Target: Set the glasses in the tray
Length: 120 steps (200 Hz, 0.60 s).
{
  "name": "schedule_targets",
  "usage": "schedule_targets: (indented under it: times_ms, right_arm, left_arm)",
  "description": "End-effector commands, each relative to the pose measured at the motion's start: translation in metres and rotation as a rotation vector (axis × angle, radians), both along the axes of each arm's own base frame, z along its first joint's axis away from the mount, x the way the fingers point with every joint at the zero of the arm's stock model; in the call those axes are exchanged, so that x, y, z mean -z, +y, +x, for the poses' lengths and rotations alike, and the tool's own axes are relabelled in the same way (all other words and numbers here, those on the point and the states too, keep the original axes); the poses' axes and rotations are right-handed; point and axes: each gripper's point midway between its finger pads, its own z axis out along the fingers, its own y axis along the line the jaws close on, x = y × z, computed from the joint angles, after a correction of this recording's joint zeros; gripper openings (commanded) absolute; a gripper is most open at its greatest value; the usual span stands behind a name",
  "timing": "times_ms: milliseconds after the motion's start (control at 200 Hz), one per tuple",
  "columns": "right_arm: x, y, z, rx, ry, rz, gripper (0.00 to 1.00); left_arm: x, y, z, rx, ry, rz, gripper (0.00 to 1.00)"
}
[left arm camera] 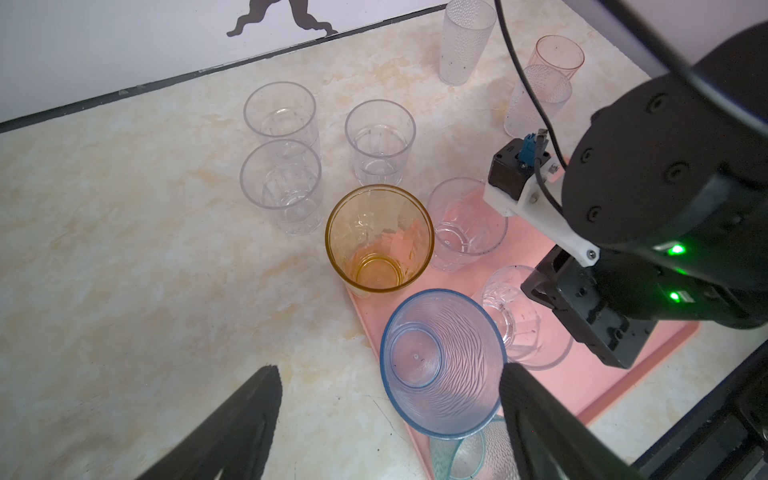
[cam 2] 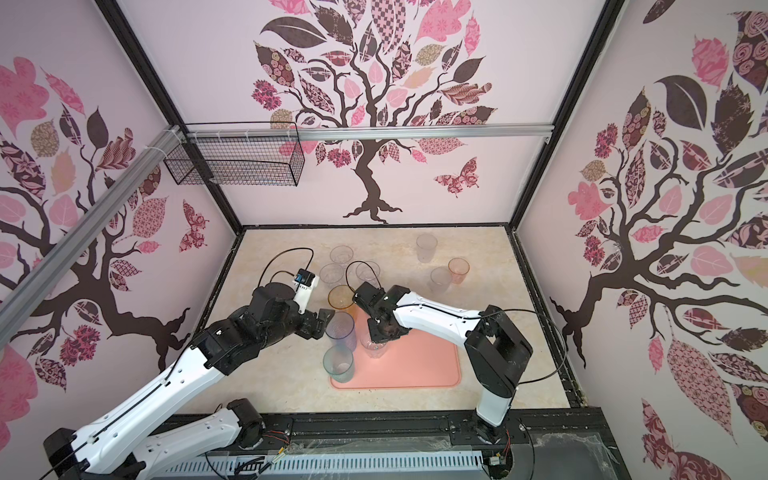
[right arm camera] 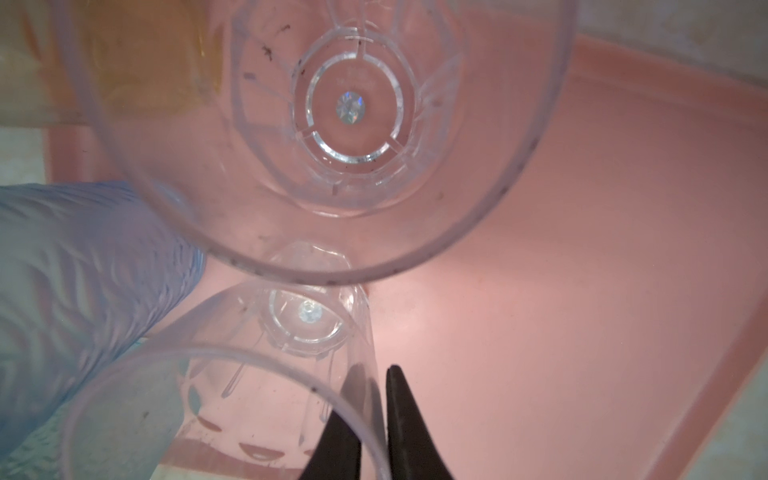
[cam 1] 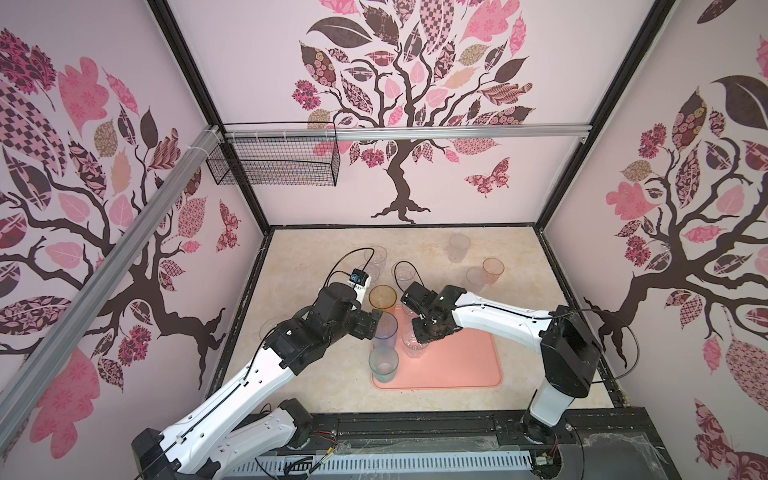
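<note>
I work on a cream, marble-patterned tabletop (cam 1: 316, 374) inside a booth of pale pink walls (cam 1: 415, 195) printed with dark-branched trees, pink leaves and butterflies. A black wire mesh basket (cam 1: 274, 162) hangs from a silver aluminium rail (cam 1: 457, 132) on the back wall.

The flat salmon-pink tray with rounded corners (cam 1: 457, 361) lies on the near middle of the tabletop. Along its left edge, from far to near, stand an amber tumbler (cam 1: 382, 297), a tall blue-grey ribbed tumbler (cam 1: 384, 330) and a teal tumbler (cam 1: 383, 363).

Just beside them, my right gripper (right arm camera: 376, 370) pinches the wall of a clear faceted tumbler (right arm camera: 249, 374), one finger inside the rim and one outside. It is upright over the tray; I cannot tell whether its base rests there. A second clear faceted tumbler (right arm camera: 353, 112) stands on the tray just beyond it.

My left gripper (left arm camera: 390, 370) hangs with its fingers spread wide, holding nothing, one finger just beside the blue-grey rim.

Off the tray, three clear tumblers (cam 1: 376, 254) cluster beyond its far left corner. Two frosted dimpled tumblers (cam 1: 459, 247) and a pinkish-orange tumbler (cam 1: 493, 270) stand toward the far right.
</note>
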Motion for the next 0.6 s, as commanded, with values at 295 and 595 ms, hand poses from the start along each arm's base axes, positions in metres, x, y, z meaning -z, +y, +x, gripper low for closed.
schedule_targets:
  times_ms: [295,595]
  right_arm:
    - [-0.0058,0.0043,0.0123,0.0,-0.04,-0.021,0.15]
    - [-0.0064,0.0064,0.0152,0.004,-0.041,-0.011,0.15]
  left_arm:
    - [0.0069,0.0003,-0.0004,0.004,0.002,0.002,0.86]
    - [0.0064,0.0012,-0.0018,0.006,0.003,0.002,0.87]
